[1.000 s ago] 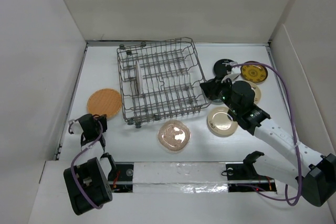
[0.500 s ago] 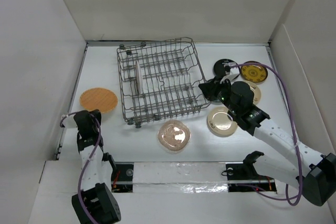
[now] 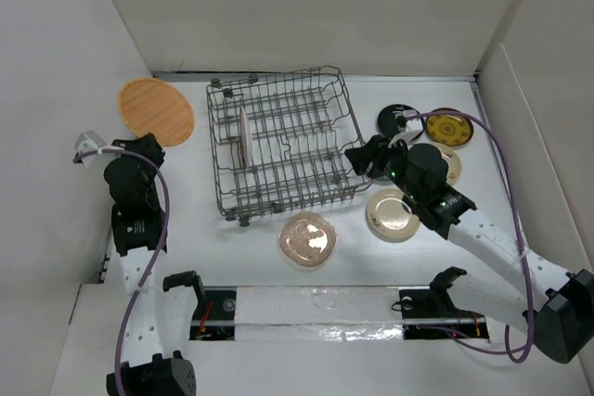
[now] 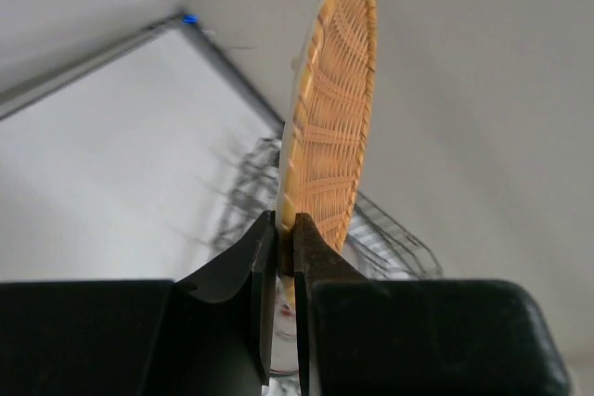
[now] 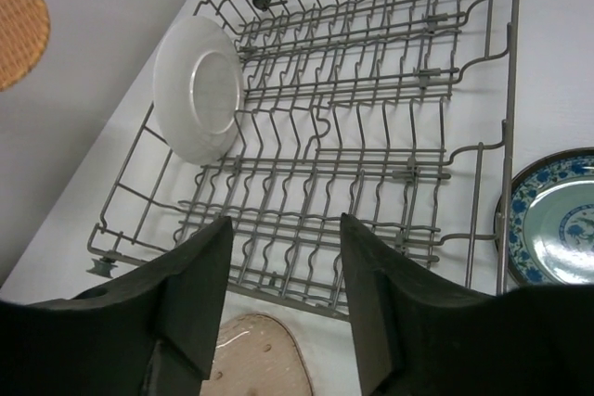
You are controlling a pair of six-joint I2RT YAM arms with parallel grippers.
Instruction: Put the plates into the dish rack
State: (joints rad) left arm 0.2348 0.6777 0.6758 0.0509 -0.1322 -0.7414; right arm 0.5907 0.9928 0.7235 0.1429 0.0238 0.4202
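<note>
Top external view: a square grey wire dish rack stands mid-bench. A second ago the orange woven plate lay flat on the bench left of the rack. Now my left jaws have lifted it, and it shows beyond the rack's far left corner, against the side wall. My right jaws sit just beside the rack's right side. One whitish plate stands on edge inside the rack, near its left wall. A pinkish copper plate lies in front of the rack. A cream-gold plate, a black plate and a yellow plate lie to its right.

Left wrist view: my left jaws are clamped on the lower rim of the orange plate, which stands on edge and leans a little. The rack is blurred behind it. I judge this plate is ready to carry over to the tines.

Right wrist view: my right jaws, nearly shut a second ago, are now apart and hold nothing. They look down over the rack. A teal patterned plate lies just outside its right wall. I judge that one the nearest to pick next.

The bench is plain white and matte. White walls close it in on three sides.
</note>
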